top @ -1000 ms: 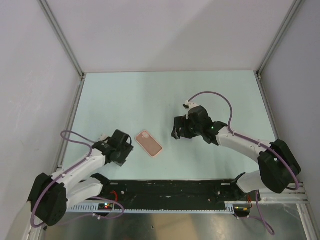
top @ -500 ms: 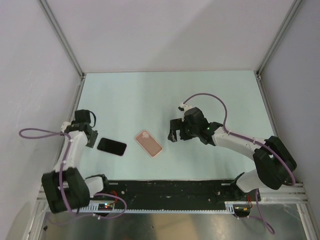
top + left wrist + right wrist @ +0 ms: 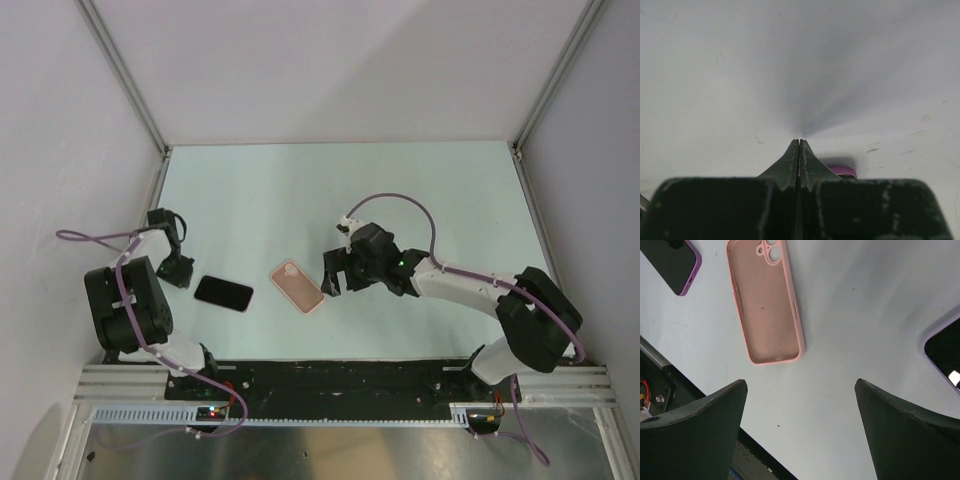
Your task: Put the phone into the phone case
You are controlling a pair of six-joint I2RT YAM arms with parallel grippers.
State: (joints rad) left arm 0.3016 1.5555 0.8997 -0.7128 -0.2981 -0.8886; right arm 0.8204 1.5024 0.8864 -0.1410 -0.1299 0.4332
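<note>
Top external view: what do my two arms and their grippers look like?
Both arms have white links with bulky black joint housings. A purple cable loops over the right arm; another trails from the left arm. A green light glows near the right wrist. The left gripper and right gripper have dark, scuffed, wedge-shaped fingers.

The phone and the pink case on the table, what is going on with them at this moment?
Neither is held. The phone lies flat on the table, apart from the pink case, which lies empty, hollow side up. The left fingers are shut on nothing, next to the phone. The right fingers stand open over the table beside the case. The phone is not yet inside it.
</note>
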